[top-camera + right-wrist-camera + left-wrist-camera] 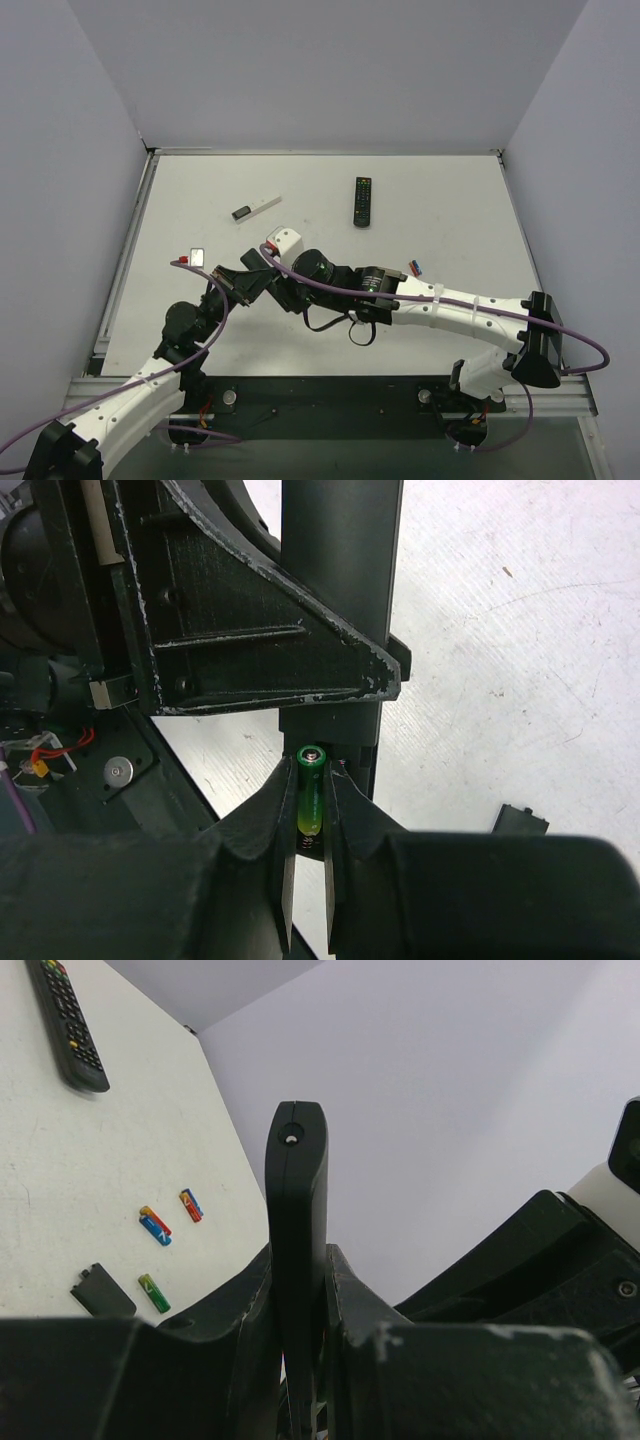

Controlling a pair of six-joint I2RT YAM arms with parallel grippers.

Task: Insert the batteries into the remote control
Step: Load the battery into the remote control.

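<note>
Currently you're mid-insertion, by my read. Your left end effector [300, 1272] is clamped on the slim matte-black bar of a remote control [297, 1185], held up off the white counter [60, 1160] near its middle, between the two wrists. Your right end effector [312, 776] is closed on a small green cylindrical battery [310, 800], its tip right at the remote's near end. I can't tell whether they touch.

Orientation: in the left wrist view the remote stands straight out of the jaws, narrow edge to the camera, free end pointing away from the wrist. In the right wrist view its long axis runs up-down the frame. The battery's long axis lies in line with it, metal terminal end pointing at the remote. So the two look roughly collinear, and the cell is not yet seated. The bay itself is visible in the right wrist view, around the battery.

Next move, as I judge it: keep the cell at the open compartment, axis parallel to the slot, polarity checked, then press in against the contact. Use small pushes — the left grip could let the remote twist.

The spare batteries [155, 1226] lie on the counter by the small black back cover [102, 1291], well apart from the long black remote with coloured buttons [68, 1020].
</note>
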